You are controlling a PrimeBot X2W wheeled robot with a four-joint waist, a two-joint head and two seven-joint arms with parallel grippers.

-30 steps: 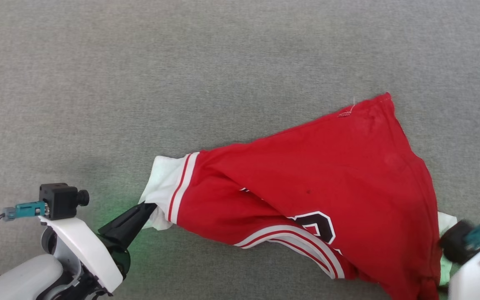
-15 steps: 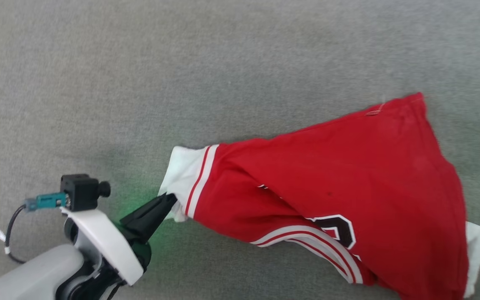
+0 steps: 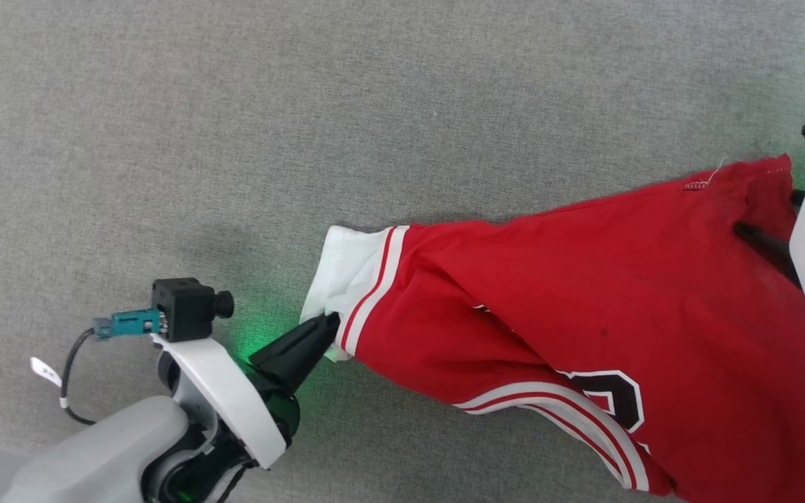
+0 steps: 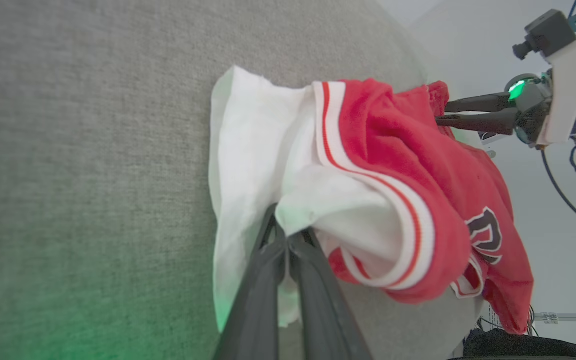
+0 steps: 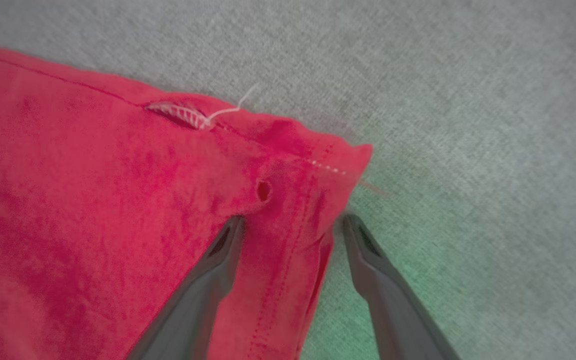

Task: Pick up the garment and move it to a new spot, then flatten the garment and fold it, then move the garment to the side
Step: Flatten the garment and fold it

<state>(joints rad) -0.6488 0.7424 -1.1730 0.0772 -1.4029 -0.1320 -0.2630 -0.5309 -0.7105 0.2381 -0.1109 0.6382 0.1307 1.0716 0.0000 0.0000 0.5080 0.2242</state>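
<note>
Lying on the grey surface (image 3: 235, 140), the garment (image 3: 584, 293) is held at its white sleeve (image 3: 346, 265) by the left gripper (image 3: 325, 330) — fingers (image 4: 263, 280) seen clamped on it in the left wrist view. In the right wrist view, its red corner (image 5: 353, 155) is straddled by the right gripper (image 5: 290, 222) — fingers apart.

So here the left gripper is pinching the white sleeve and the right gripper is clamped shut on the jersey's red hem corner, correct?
Not quite. The right gripper is open, fingers straddling the red hem corner of the jersey, as the right wrist view shows. The left gripper does pinch the white sleeve.
</note>
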